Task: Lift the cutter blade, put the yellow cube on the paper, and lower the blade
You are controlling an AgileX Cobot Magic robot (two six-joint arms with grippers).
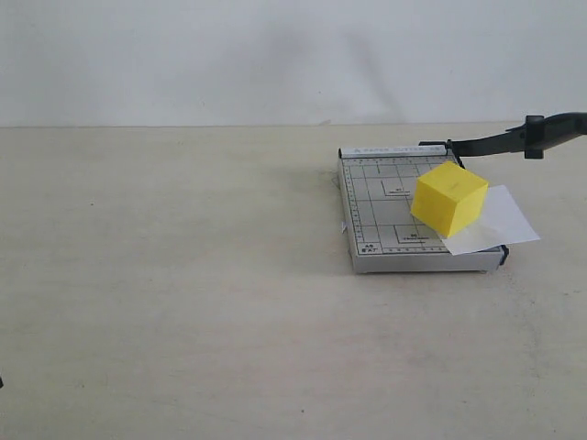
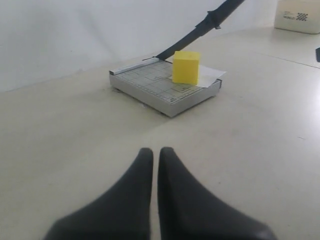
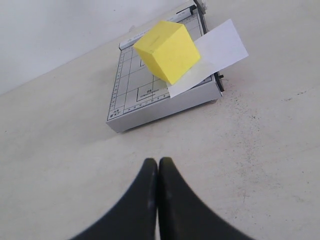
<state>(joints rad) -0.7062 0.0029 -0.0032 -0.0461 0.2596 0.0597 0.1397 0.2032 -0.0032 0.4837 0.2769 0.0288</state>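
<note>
The yellow cube (image 1: 448, 196) (image 2: 186, 66) (image 3: 168, 51) rests on the white paper (image 1: 495, 221) (image 2: 211, 74) (image 3: 220, 47), which lies over the right edge of the grey gridded trimmer board (image 1: 394, 215) (image 2: 150, 82) (image 3: 135, 92). The cutter blade (image 1: 518, 137) (image 2: 202, 27) stands raised, its black lever slanting up to the right from the hinge at the board's far corner. My left gripper (image 2: 155, 151) hovers shut and empty over bare table, well short of the trimmer. My right gripper (image 3: 158, 161) is also shut and empty, a little way in front of the board. Neither gripper shows in the exterior view.
A white box (image 2: 298, 14) stands at the far edge of the table in the left wrist view. A pale wall backs the table behind the trimmer.
</note>
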